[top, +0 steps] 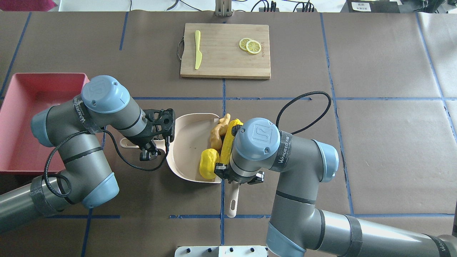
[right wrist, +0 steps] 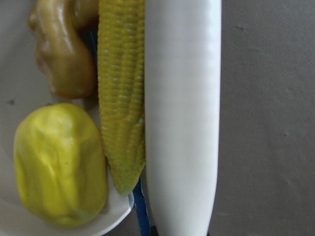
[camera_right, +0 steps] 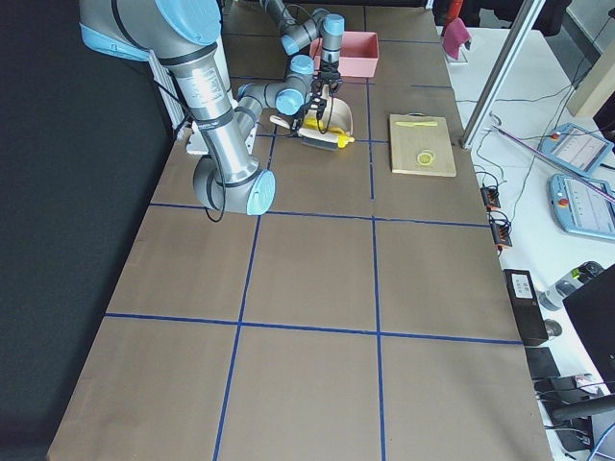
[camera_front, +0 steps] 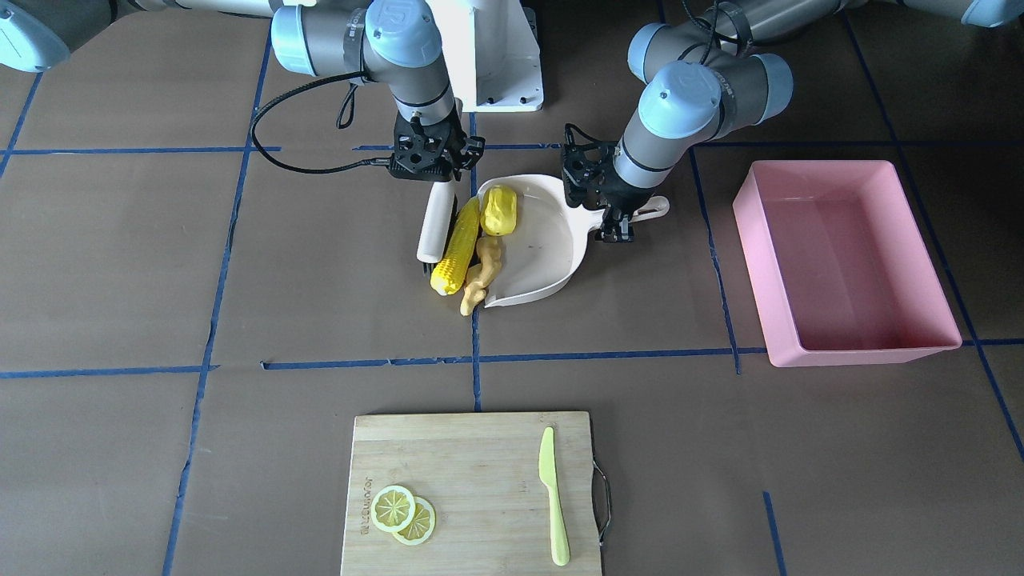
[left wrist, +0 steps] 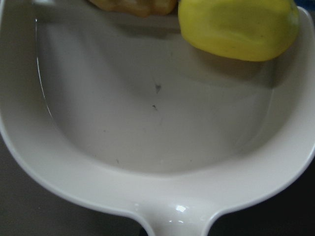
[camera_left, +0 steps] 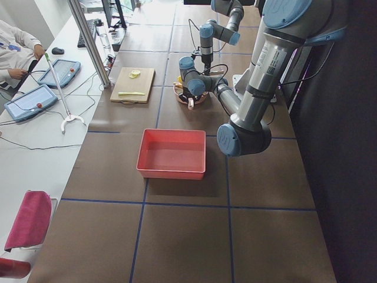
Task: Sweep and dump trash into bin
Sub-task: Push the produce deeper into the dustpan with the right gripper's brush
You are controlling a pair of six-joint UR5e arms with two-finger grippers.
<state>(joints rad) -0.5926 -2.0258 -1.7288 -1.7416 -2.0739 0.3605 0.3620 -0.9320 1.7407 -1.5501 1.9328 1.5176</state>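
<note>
A cream dustpan point(camera_front: 548, 248) lies mid-table. My left gripper point(camera_front: 618, 228) is shut on the dustpan's handle point(camera_front: 652, 210). My right gripper point(camera_front: 438, 178) is shut on a white brush point(camera_front: 434, 228) lying along the pan's open mouth. The yellow oval lump point(camera_front: 498, 210) sits inside the pan. The corn cob point(camera_front: 458, 246) lies between brush and pan lip. The ginger root point(camera_front: 482, 274) rests on the lip. The right wrist view shows the brush point(right wrist: 182, 118) pressed against the corn point(right wrist: 120, 98). The pink bin point(camera_front: 860, 348) stands apart on my left and holds nothing.
A wooden cutting board point(camera_front: 472, 448) lies across the table from me, with two lemon slices point(camera_front: 404, 512) and a lime-green knife point(camera_front: 554, 496) on it. Blue tape lines cross the brown table cover.
</note>
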